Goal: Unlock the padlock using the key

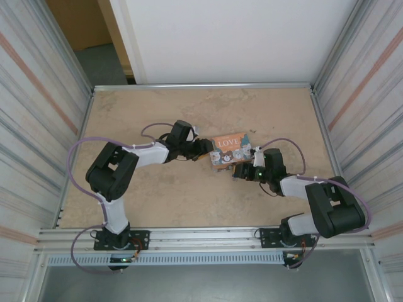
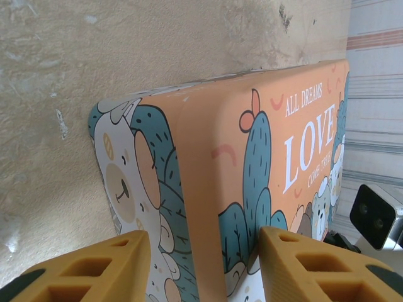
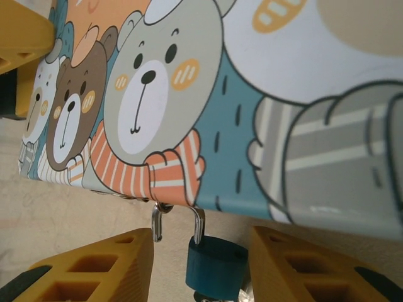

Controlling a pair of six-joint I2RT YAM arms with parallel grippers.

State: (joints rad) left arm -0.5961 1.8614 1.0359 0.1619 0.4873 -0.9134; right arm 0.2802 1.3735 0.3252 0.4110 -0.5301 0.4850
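The blue padlock hangs from the bear-printed box between the right gripper's parted fingers.

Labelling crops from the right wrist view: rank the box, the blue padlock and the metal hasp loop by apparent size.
1. box, by far the largest, running past the frame edges.
2. padlock, its bottom cut off by the frame.
3. hasp loop, the smallest.

Left pincer clamped, right pincer parted.
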